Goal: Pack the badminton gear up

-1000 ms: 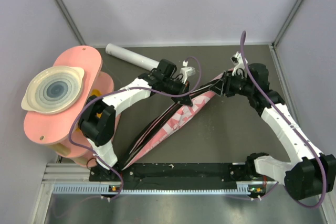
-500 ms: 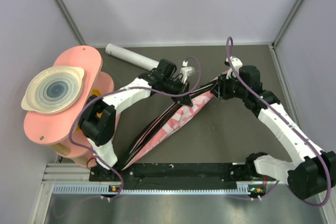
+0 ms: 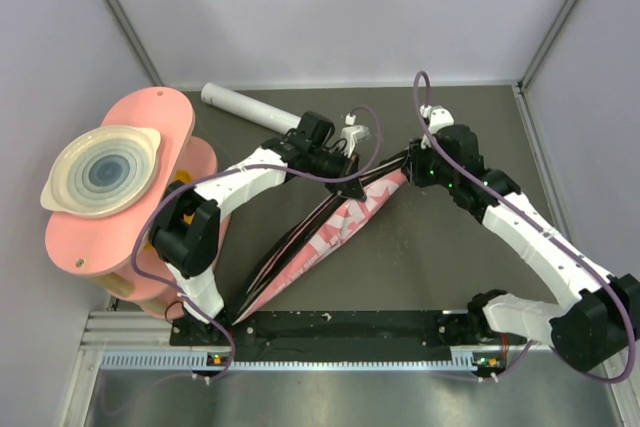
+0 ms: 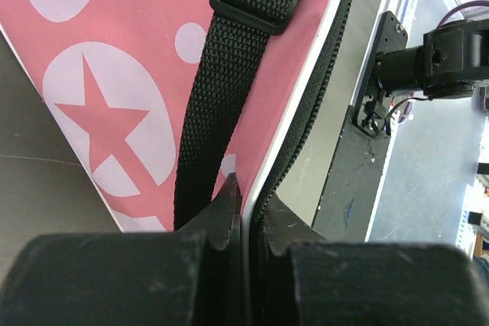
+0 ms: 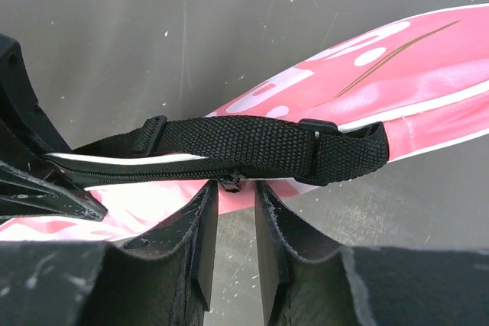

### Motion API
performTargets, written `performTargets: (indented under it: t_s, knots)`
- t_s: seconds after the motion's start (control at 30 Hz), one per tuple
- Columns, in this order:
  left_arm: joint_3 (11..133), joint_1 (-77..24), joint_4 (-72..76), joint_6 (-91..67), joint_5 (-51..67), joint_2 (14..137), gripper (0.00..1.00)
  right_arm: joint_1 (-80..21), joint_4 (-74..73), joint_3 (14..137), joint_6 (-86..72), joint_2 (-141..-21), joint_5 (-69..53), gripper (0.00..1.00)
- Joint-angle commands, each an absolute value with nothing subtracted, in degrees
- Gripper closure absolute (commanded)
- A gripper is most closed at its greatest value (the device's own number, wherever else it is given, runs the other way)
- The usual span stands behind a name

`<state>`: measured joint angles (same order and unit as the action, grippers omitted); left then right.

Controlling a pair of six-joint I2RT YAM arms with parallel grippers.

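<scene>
The pink racket-shaped bag [image 3: 345, 222] lies slanted on the dark table, zip edge up. My left gripper [image 3: 352, 184] is shut on its white-piped zip edge [image 4: 302, 112], beside the black strap [image 4: 221, 82]. At the bag's wide end my right gripper [image 3: 408, 169] is open a narrow gap. The small black zip pull [image 5: 229, 183] sits at its fingertips [image 5: 205, 211], under the strap [image 5: 252, 143]; nothing is clamped. A long white tube [image 3: 245, 105] lies at the back left. Rackets and shuttlecocks are out of view.
Pink rounded boards [image 3: 165, 117] carrying a white ringed dish [image 3: 100, 172] stand at the left edge. A black rail [image 3: 350, 327] with both arm bases runs along the near edge. Grey walls close the back and sides.
My right arm has swung left to the bag's wide end, and its jaws have narrowed around the zip pull. The left arm and the bag have not moved.
</scene>
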<state>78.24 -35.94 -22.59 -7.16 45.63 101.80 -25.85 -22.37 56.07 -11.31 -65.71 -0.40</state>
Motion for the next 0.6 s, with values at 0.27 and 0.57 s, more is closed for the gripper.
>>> performTargets:
  t_s: [0.27,0.57]
  knots:
    - [80.5,-36.7,-22.9,-9.5,51.5,101.2,1.0,-32.3,-19.2,60.7,-12.9,-68.9,13.7,0.75]
    - [80.4,-36.7,-22.9,-9.5,50.7,101.2,1.0,-33.0,-19.1,61.6,-12.0,-69.3,14.0,1.0]
